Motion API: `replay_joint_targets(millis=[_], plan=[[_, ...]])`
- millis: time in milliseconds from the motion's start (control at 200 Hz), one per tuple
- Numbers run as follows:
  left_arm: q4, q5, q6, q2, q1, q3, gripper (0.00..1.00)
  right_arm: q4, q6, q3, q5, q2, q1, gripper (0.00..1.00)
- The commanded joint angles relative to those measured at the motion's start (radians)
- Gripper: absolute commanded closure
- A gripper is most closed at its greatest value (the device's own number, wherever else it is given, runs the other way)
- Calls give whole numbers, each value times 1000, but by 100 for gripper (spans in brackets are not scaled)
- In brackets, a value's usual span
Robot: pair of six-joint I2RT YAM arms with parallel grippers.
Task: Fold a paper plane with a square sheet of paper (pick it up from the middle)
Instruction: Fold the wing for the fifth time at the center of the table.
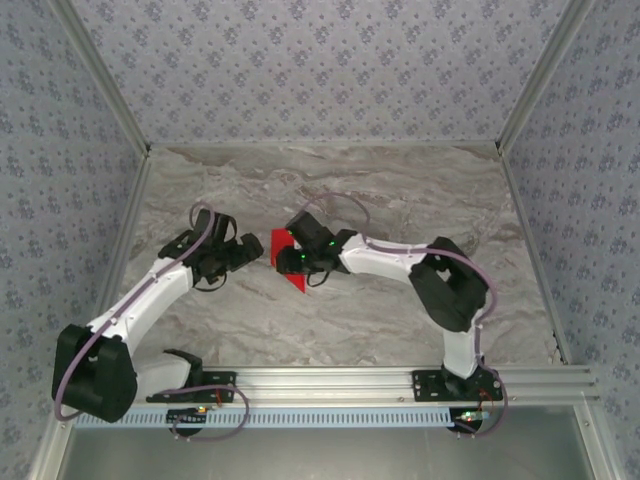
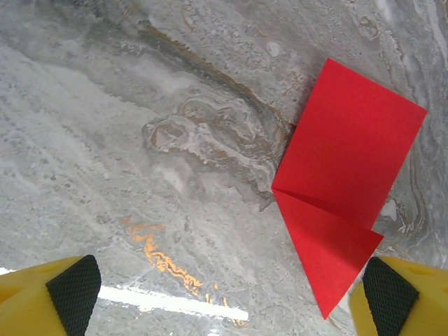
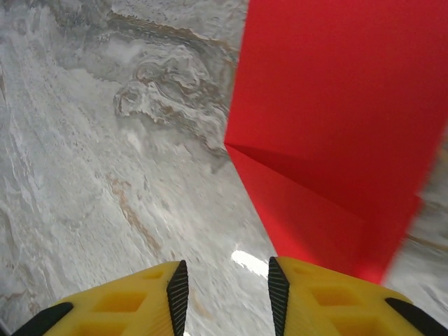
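1. My left arm reaches in from the left; the left gripper [image 1: 247, 252] sits just beside the paper; its yellow fingers [image 2: 28, 308] with bumpy black pads [image 2: 386, 292] are wide apart, with nothing between them.
2. My right arm bends in from the right; the right gripper [image 3: 227, 283] hangs low over the paper's edge; its fingers are only a little apart; I see bare table in the thin gap, so it grips nothing.
3. The square sheet of paper [image 2: 346, 154] lies flat near the middle of the table [image 1: 400, 180], between the two grippers; it is bright red, thin and not shiny; one part is folded into a pointy triangle with a sharp crease.
4. The table looks like grey stone with swirly brown lines; dotted walls [image 1: 300, 60] stand around it; a silver rail [image 1: 340, 378] runs along the near edge; from above, the right gripper hides part of the paper.
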State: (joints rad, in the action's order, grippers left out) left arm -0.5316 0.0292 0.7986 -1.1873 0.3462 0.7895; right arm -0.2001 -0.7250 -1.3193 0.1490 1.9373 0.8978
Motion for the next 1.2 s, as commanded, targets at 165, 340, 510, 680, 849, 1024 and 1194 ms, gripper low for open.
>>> replay_joint_targets(millis=[165,340,510,680,849,1024,1194], plan=[[-23,-2,6,19,-21,-3,1,-161,39,-195,-74,171,4,61],[-19,-3,0,6,-26,1,1,-196,58,-212,-54,214,6,63],[-14,3,0,-3,-27,-4,1,-263,149,-192,-73,209,4,63],[-4,23,-9,1,-27,-8,1,-225,303,-34,-62,130,-3,66],[18,60,-5,-3,-27,-12,1,-195,479,114,-10,37,-38,70],[54,120,10,-18,-27,-25,1,-144,557,227,41,-142,-52,73],[139,199,42,-18,-24,-69,1,9,324,306,-6,-300,-61,69]])
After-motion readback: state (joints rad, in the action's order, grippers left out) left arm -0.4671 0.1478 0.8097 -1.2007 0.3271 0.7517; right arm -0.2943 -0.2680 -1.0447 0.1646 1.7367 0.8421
